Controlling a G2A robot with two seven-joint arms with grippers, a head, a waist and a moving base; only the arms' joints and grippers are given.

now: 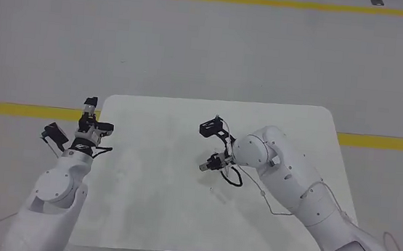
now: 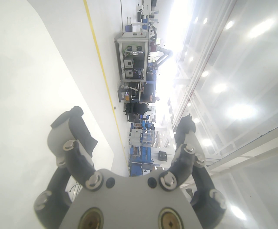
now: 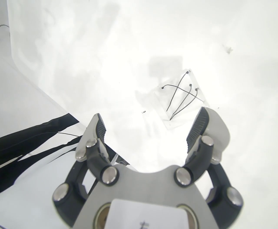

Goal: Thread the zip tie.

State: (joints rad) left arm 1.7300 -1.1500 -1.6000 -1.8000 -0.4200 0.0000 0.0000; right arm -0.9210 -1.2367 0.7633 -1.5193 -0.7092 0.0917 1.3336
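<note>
1. Zero progress on the threading itself, by the look of it: no tie picked up, no tail through a head.
2. Spotted several black zip ties (image 3: pixel 176 92) lying loose and crossed on a clear plastic sheet (image 3: pixel 161 100) on the white surface (image 3: pixel 108 65). All roughly straight, none looped.
3. Right pincer (image 3: pixel 149 115): fingers wide apart, nothing between them, hanging above the surface with the ties just ahead of the tips, not touching.
4. Left pincer (image 2: pixel 131 115): also spread apart and holding nothing, parked at the surface's edge, well apart from the ties, pointing out toward the room.
5. Left to do, as a judgement: pick one tie out of the crossed pile, get its other end into the second pincer, feed tail into head. Basically everything.
6. Likely trouble: thin ties lying flat and overlapping on slippery film. Easy to grab two or drag the sheet.
</note>
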